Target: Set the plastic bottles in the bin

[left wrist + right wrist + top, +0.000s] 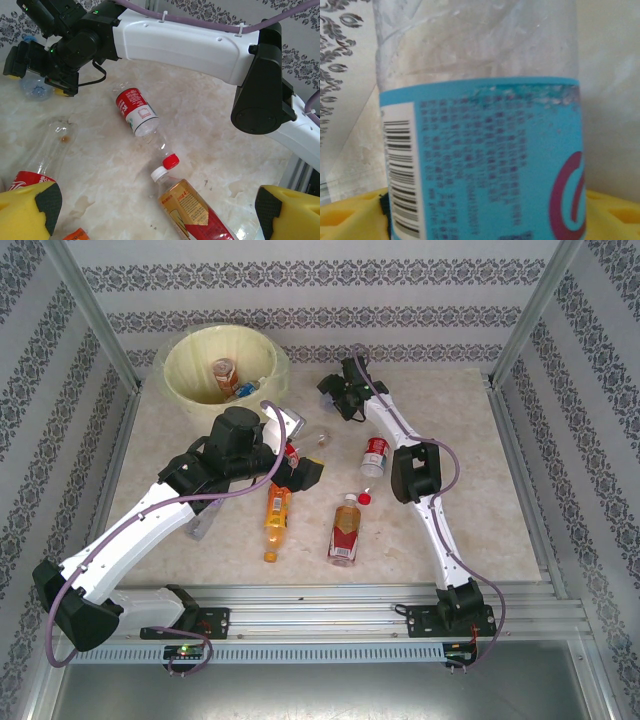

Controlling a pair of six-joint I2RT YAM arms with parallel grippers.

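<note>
Yellow-padded left gripper: wide open and holding nothing, held high over the scattered bottles so one can pass between its pads.
Under the left gripper: an amber bottle with a white cap lies between the pads, by the look of it the next pick. Just ahead of it lies a red-label bottle, its red cap toward the tool. A clear cola bottle lies by the left pad.
Right gripper: stretched to the far side of the table with a blue-label bottle between its fingers. The jaws are part open, and whether they press the bottle cannot be told.
Why so placed: in my judgement the arms split the work, right on the far stray, left on the near cluster.
Bin: to the left of the right gripper and beyond the left one, a short swing from either. A few bottles already lie in its pale liner.
Behind the left gripper: an orange bottle lies on the side toward the arm bases.
Surface: pale marbled tabletop, flat and smooth, so round bottles could roll if nudged.
Room: striped patterned walls, metal posts at the corners, a metal rail along the near edge.
</note>
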